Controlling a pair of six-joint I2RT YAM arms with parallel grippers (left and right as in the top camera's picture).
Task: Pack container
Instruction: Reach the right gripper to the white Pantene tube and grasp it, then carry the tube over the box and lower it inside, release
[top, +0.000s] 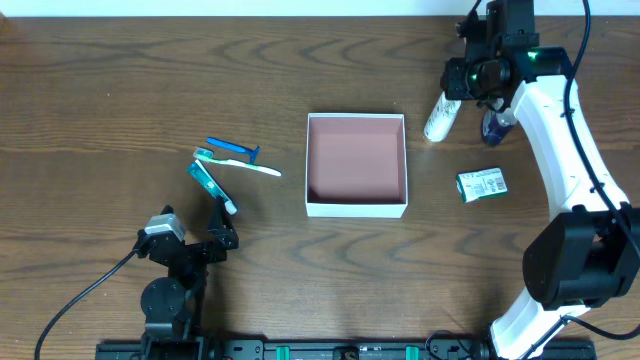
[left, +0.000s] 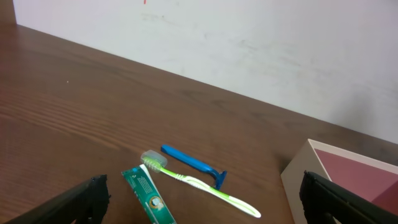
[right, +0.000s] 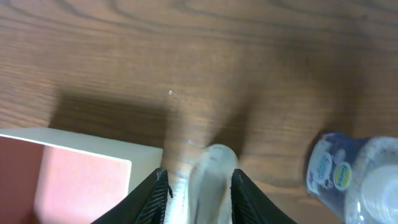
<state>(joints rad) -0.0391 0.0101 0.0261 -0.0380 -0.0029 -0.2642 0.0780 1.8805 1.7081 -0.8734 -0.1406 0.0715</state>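
Left gripper (left: 202, 205): fingers spread wide, empty, facing the toiletries at near left.
Toothpaste (top: 207, 180): green tube lying flat; emblem visible, wording unreadable.
Toothbrush (top: 245, 164), razor (top: 232, 149): loose, close together, not yet packed.
Container (top: 356, 208): mid-table, empty, open side up to take items.
Right gripper (right: 199, 182): closing around white tube (right: 214, 158) just right of the container's far corner, probably to lift it in.
Bottle (right: 336, 174): label blurred.
Carton (top: 482, 184): print too small.

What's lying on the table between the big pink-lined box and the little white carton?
Nothing. In the overhead view, only bare tabletop separates the box from the carton.
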